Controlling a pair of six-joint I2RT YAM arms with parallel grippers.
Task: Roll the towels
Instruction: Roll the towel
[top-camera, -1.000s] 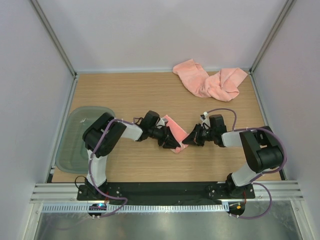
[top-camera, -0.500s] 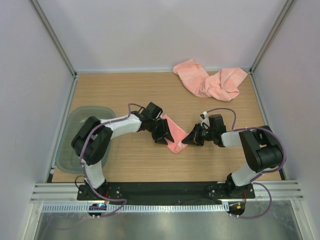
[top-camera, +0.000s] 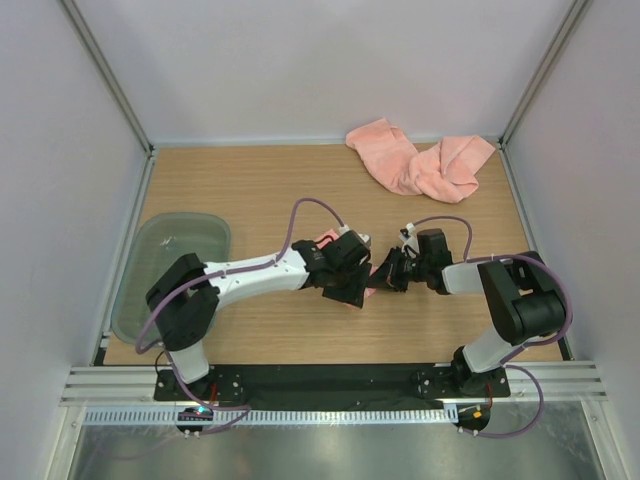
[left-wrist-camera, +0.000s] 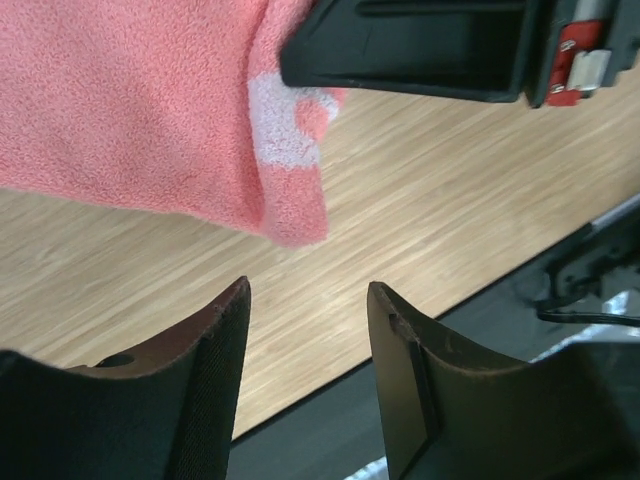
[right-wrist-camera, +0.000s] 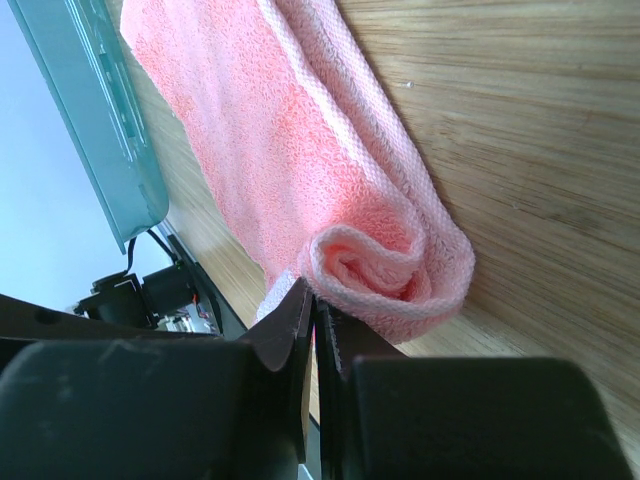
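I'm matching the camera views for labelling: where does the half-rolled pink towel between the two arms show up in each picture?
Top external: half-rolled towel at table centre, mostly hidden under the left arm.
Left wrist: upper left, white-marked corner pointing down.
Right wrist: centre, rolled end nearest the camera.
Shared landmark: the wooden tabletop under it, in all three.

Low in frame, left gripper (left-wrist-camera: 308, 300) spread apart over wooden table (left-wrist-camera: 470, 210), gripping nothing. Up left, salmon towel (left-wrist-camera: 120, 100) lying on the wood, white mark (left-wrist-camera: 285, 125) near its corner. Overlapping its top edge, black arm part (left-wrist-camera: 420, 45) with red tab (left-wrist-camera: 578, 50).
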